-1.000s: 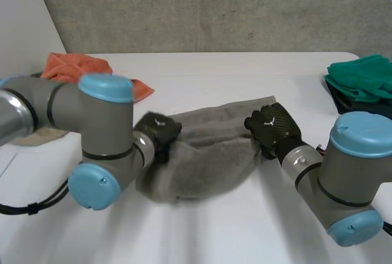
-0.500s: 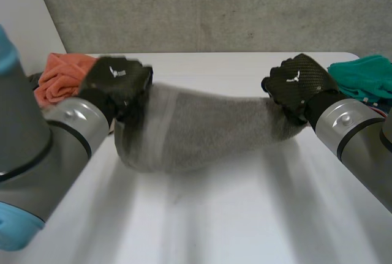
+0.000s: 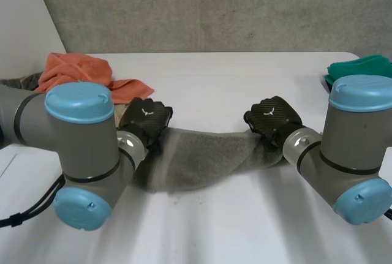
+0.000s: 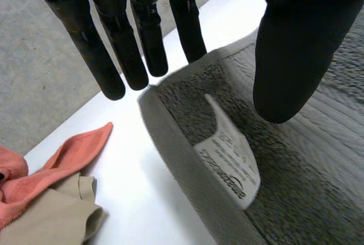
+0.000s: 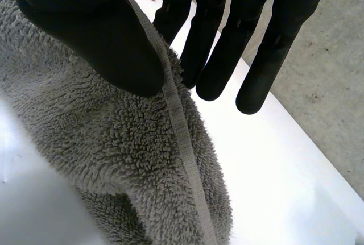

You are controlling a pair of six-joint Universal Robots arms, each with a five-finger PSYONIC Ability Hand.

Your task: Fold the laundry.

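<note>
A grey towel [image 3: 202, 160] is stretched between my two hands and sags onto the white table [image 3: 245, 74]. My left hand [image 3: 146, 120] is at its left end. In the left wrist view the fingers [image 4: 142, 40] are straight and the thumb [image 4: 296, 57] stands well apart. The towel's hemmed edge [image 4: 170, 142] and its white label [image 4: 230, 160] lie loose between them. My right hand [image 3: 272, 120] holds the right end. There the thumb [image 5: 96, 34] presses the towel [image 5: 114, 142] at its hem against the fingers [image 5: 210, 46] behind it.
An orange cloth [image 3: 79, 71] lies bunched at the table's back left, with a beige cloth [image 4: 51, 216] beside it. A green cloth [image 3: 361, 71] sits at the right edge. A concrete wall [image 3: 214, 7] runs behind the table.
Both hands have come down from a raised spread, lowering the towel to the table. The left hand's fingers have opened off the towel's edge. The right hand keeps its pinch.
</note>
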